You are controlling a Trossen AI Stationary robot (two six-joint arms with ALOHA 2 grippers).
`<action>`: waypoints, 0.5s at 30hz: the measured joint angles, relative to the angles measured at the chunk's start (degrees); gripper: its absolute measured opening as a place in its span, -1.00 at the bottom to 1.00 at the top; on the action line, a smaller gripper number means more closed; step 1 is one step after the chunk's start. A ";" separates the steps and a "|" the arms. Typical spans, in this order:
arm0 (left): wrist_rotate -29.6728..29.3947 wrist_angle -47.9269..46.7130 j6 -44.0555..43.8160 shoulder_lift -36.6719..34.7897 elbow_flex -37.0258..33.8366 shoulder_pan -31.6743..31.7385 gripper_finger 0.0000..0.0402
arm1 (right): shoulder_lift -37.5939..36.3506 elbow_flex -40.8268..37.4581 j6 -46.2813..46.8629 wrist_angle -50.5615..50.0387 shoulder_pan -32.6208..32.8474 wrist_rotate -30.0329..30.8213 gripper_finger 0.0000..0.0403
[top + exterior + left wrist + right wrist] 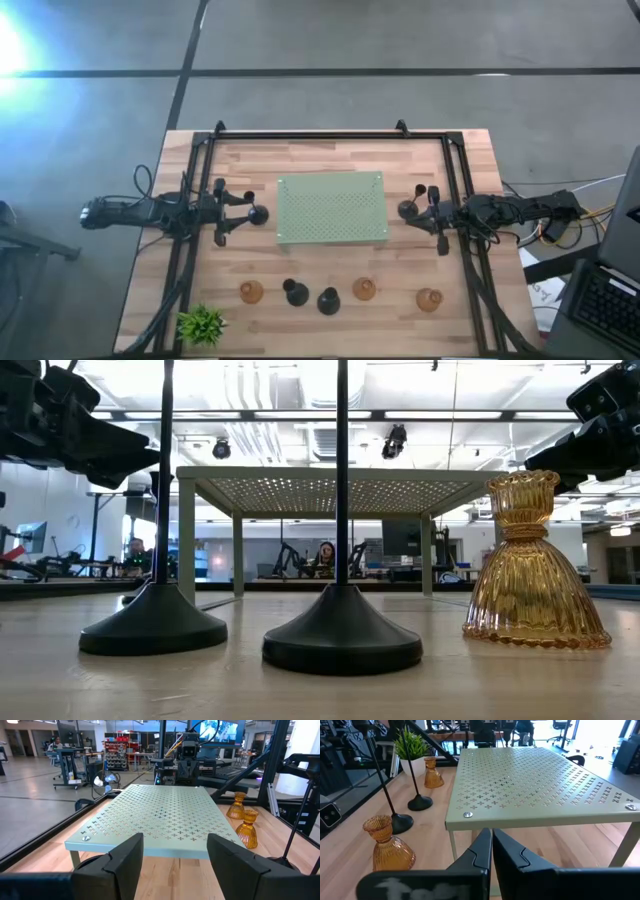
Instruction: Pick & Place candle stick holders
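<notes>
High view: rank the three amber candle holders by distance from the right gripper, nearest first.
From the right gripper, at the board's right edge:
1. Right amber holder, front right.
2. Middle amber holder, front centre, only slightly farther.
3. Left amber holder, front left, near the plant.

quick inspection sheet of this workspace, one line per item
surface: wooden table inside a black frame, pale green perforated board standing on legs at the middle
job's things: three amber holders and two black holders in a row along the near edge; two more black ones by the grippers
clutter: small green plant at the near left corner
grippers: left gripper open, empty, left of the board; right gripper shut, empty, right of the board
cables: wires trailing off the right arm
surroundings: open lab, people seated in the background
</notes>
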 joint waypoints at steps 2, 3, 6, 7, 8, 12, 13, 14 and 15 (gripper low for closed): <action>0.00 0.00 0.00 -0.01 -0.01 -0.01 0.12 | 0.01 0.00 0.00 -0.01 0.00 0.00 -0.96; 0.00 0.00 0.01 0.01 0.00 0.01 0.12 | 0.01 0.00 -0.01 -0.02 0.00 -0.01 -0.96; 0.00 0.00 -0.01 0.01 0.00 -0.01 0.12 | 0.01 0.00 0.00 -0.01 -0.01 0.00 -0.96; -0.01 0.00 0.00 0.01 0.00 -0.01 0.12 | 0.02 0.00 0.00 -0.01 0.00 0.00 -0.96; 0.00 0.00 0.01 0.00 0.00 0.00 0.12 | 0.02 0.00 0.00 0.00 0.00 0.00 -0.96; -0.02 0.00 0.01 -0.01 0.01 0.01 0.12 | 0.01 0.00 -0.24 0.32 0.00 0.08 -0.96; 0.00 0.00 0.00 0.00 0.00 0.00 0.12 | 0.01 0.00 -0.22 0.40 0.00 0.07 -0.96; -0.02 0.00 0.00 -0.01 0.00 -0.01 0.12 | 0.02 0.00 -0.17 0.55 0.00 0.07 -0.96; 0.00 0.00 0.00 0.01 0.01 -0.01 0.12 | 0.02 0.00 -0.17 0.74 -0.02 0.07 -0.96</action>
